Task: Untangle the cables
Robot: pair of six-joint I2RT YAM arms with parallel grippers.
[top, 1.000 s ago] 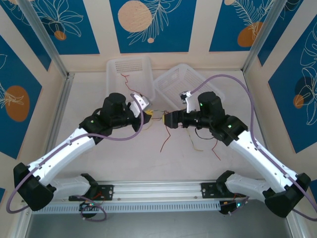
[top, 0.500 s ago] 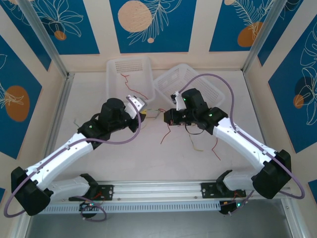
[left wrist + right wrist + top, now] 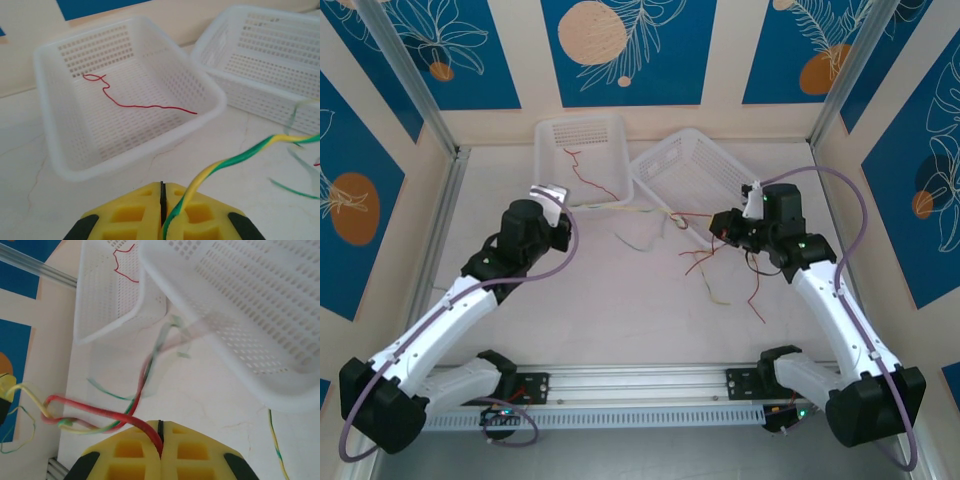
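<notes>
My left gripper (image 3: 567, 214) (image 3: 162, 200) is shut on a yellow-green cable (image 3: 235, 159). That cable (image 3: 620, 207) runs taut to the right, past the front of the left basket (image 3: 548, 160). My right gripper (image 3: 721, 228) (image 3: 160, 437) is shut on a red cable (image 3: 100, 412), which twists leftward with green and yellow ones. More red and yellow cables (image 3: 705, 265) lie tangled on the table below the right gripper. A single red cable (image 3: 588, 175) (image 3: 135, 104) lies inside the left basket.
The second white basket (image 3: 665, 165) (image 3: 280, 390) sits skewed just behind the right gripper, its rim close to the stretched cables. A loose green cable (image 3: 635, 243) lies mid-table. Thick purple-grey hoses (image 3: 840, 235) loop off both arms.
The right gripper has shut on the red cable and swung right. The left arm pulled back left with its cable. The bundle between them is now stretched out.
</notes>
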